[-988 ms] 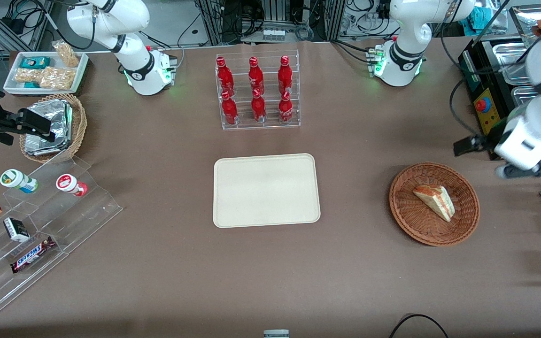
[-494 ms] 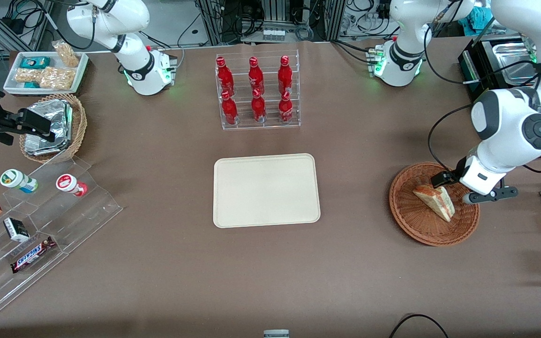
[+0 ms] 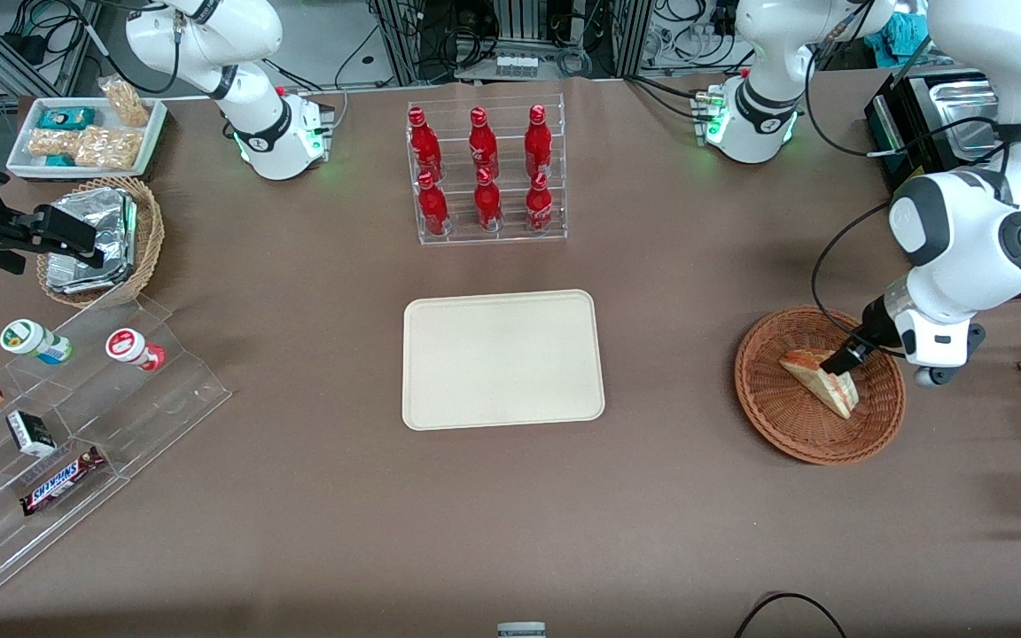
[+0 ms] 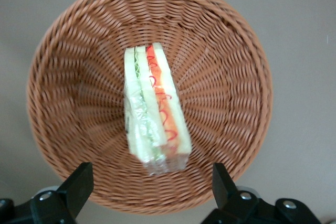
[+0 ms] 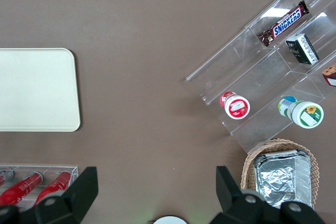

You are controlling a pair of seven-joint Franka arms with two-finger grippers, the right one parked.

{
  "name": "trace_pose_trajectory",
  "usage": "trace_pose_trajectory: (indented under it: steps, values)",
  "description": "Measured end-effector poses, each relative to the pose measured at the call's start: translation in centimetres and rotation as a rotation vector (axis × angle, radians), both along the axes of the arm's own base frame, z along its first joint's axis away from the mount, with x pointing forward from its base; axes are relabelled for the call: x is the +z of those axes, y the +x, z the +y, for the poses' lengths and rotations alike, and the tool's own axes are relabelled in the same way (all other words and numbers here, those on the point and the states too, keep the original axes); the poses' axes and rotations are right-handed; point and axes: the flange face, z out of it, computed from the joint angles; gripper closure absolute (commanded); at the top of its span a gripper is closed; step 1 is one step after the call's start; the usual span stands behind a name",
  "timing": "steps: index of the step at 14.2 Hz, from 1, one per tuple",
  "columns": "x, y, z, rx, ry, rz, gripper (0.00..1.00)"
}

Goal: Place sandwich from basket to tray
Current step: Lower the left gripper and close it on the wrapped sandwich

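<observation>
The sandwich (image 3: pixel 830 390), a clear-wrapped wedge with red and green filling, lies in the shallow reddish-brown wicker basket (image 3: pixel 767 416) toward the working arm's end of the table. My left gripper (image 3: pixel 840 360) hangs well above the sandwich and the basket's rim. In the left wrist view the gripper (image 4: pixel 149 182) is open, its two black fingers spread wide. The sandwich (image 4: pixel 155 114) lies apart from both fingers in the basket (image 4: pixel 63 77). The cream tray (image 3: pixel 502 359) sits bare at the table's middle, also in the right wrist view (image 5: pixel 37 87).
A clear rack of red bottles (image 3: pixel 486 173) stands farther from the front camera than the tray. Toward the parked arm's end are a tan basket of foil packets (image 3: pixel 103 239), a white snack tray (image 3: pixel 85 133) and acrylic steps (image 3: pixel 76 425). A metal appliance (image 3: pixel 936 133) stands near the working arm.
The left arm swung in from the working arm's end of the table and lowered its gripper over the basket, still well above the sandwich. The sandwich has not moved.
</observation>
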Motion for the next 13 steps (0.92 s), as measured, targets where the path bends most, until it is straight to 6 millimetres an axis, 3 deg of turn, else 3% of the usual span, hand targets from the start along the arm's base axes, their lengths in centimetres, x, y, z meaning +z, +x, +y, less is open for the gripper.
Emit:
trace_pose_trajectory:
  steps: [4, 5, 7, 8, 10, 13]
  values:
    - [-3.1, 0.7, 0.0, 0.103, -0.002, -0.004, 0.0]
    - [-4.1, 0.8, 0.0, 0.106, 0.001, -0.007, 0.15]
    - [-6.5, 1.0, 0.1, 0.111, 0.007, -0.014, 0.73]
    - [-7.4, 1.0, 0.2, 0.113, 0.009, -0.009, 0.86]
    - [-7.4, 1.0, 0.0, 0.109, 0.008, -0.003, 0.88]
    - [-4.5, 1.1, -1.3, 0.063, -0.002, 0.062, 0.89]
